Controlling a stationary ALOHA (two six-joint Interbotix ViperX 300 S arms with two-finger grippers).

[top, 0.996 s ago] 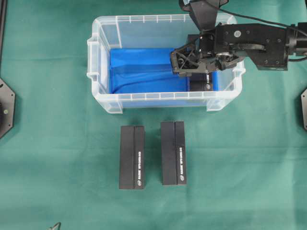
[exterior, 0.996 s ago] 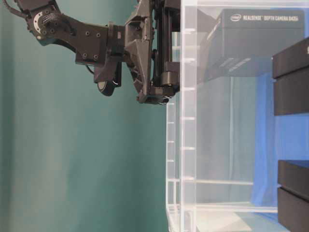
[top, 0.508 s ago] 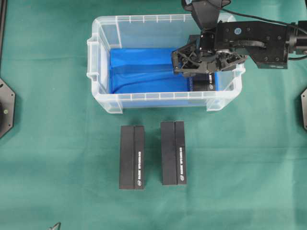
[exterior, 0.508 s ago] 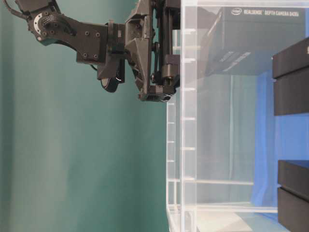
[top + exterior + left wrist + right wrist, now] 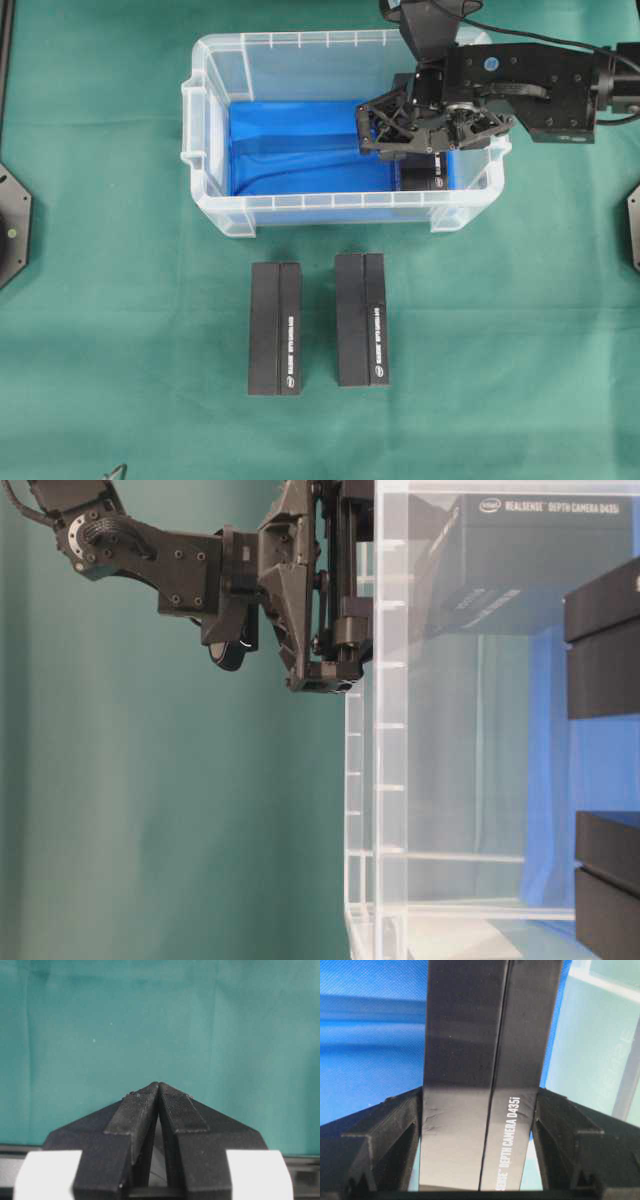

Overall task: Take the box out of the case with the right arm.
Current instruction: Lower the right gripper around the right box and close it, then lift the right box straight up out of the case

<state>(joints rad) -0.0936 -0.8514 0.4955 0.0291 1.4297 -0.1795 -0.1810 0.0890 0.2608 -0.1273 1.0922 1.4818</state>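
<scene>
Our right hand is clamped on the box: in the wrist view its two black fingers press against the box's long sides, and the white lettering "DEPTH CAMERA D435i" runs along the box between them. From overhead, the right hand reaches down into the right end of the case, and only a small dark part of the box shows beneath it, over the blue sheet on the case floor. We think the box is tilted a little within the case, though the table-level view shows it only through the cloudy plastic wall, so we cannot say whether it touches the floor.

Our left hand is fully closed with nothing between its tips, and it hangs over bare green cloth.

In front of the case, on the desk, two more black boxes lie side by side, well apart from the case: the left one and the right one, with a gap between them. Farther back, the right arm comes in from the right edge above the case's rim.
</scene>
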